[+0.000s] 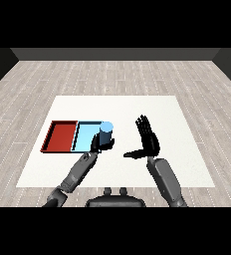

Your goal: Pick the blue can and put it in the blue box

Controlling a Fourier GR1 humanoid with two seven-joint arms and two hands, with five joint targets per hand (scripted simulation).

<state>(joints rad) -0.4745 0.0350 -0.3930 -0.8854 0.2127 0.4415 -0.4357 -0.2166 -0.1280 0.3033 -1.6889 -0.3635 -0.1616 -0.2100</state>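
You are at the picking step: your left hand (95, 144) has its black fingers curled round the small light-blue cylindrical can (106, 133), which stands upright at the right end of the shallow light blue tray (85, 131). From this view you cannot tell whether the can's base rests on the tray floor or hangs just above it, or whether it sits fully inside the right rim. Judging by that, the next move calls for keeping the fingers curled round the can and lifting it up above the blue tray.

The shallow red tray (60, 136) lies touching the blue one on its left, so keep clear of that shared wall. Your right hand (148, 141) holds nothing, fingers straight and thumb spread, over the white table (117, 107) just right of the can. Bare tabletop lies behind and to the right.
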